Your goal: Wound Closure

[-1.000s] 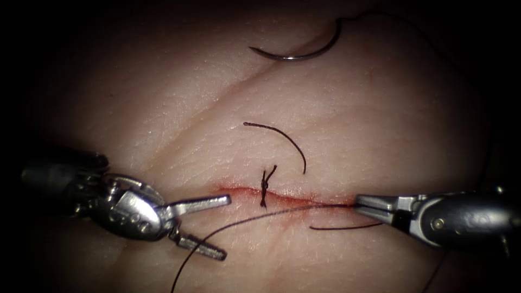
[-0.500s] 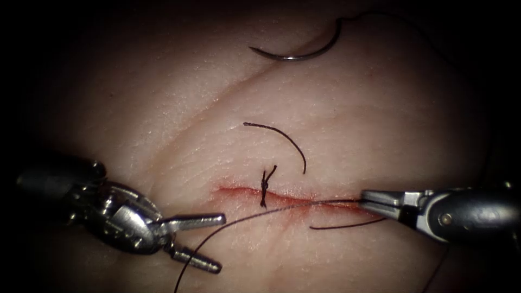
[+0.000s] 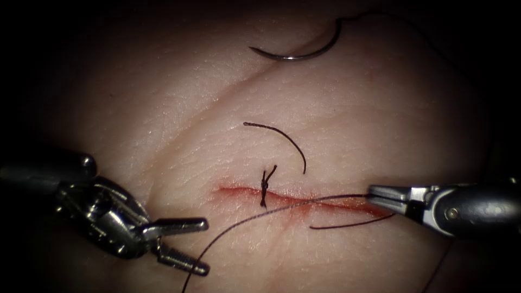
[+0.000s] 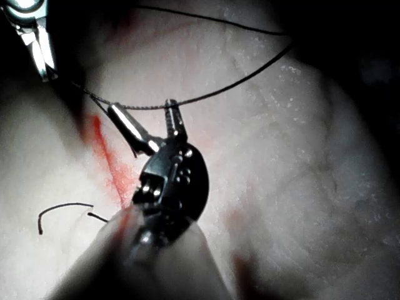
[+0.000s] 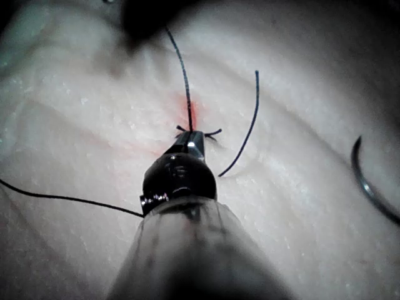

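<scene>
The tissue (image 3: 179, 125) has a cut (image 3: 239, 191) running across it, red fluid along its line and one tied knot (image 3: 264, 187) at its middle. My right tool (image 3: 373, 194) is at the cut's right end, its jaws shut on the thread (image 3: 244, 220), which trails down and to the left. In the right wrist view the right tool (image 5: 190, 140) holds that same thread (image 5: 181, 75). My left tool (image 3: 206, 245) is open at the lower left and holds nothing. In the left wrist view the thread (image 4: 206, 97) passes just off the left tool's (image 4: 147, 115) tips. The curved needle (image 3: 296, 53) lies free on the tissue far beyond the cut, not in it.
A loose curved cut end of thread (image 3: 282, 140) lies just beyond the knot. The held thread's short tail (image 3: 347, 223) lies on the near side of the cut, right of the knot. The needle's thread (image 3: 369, 15) leads off to the upper right.
My right tool has drawn back to the right with the thread, which has straightened and lifted toward the cut. My left tool, still open, has moved left and down, away from the knot.
</scene>
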